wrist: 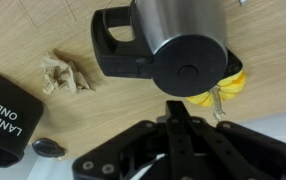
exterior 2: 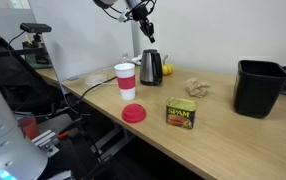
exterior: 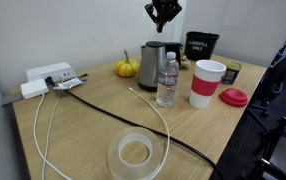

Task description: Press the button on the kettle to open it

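Steel kettle point(exterior: 152, 62) stood on the wooden surface point(exterior: 83, 140) beside the water bottle point(exterior: 167, 80) — the pincer point(exterior: 163, 21) hung above it, clenched and empty. The press called for a straight, gentle descent onto the black lid point(wrist: 188, 68) — off-centre force might tip it.

Bright, even light lay over the table point(exterior: 83, 135) in both exterior views, with only faint, soft shadows close under things. The far wall point(exterior 2: 213, 30) was nearly washed out. From my wrist the kettle point(wrist: 178, 25) was sharp, with a dull sheen on its steel, while my own pincer point(wrist: 175, 108) was dark and blurred. All the pictures were small and coarse.
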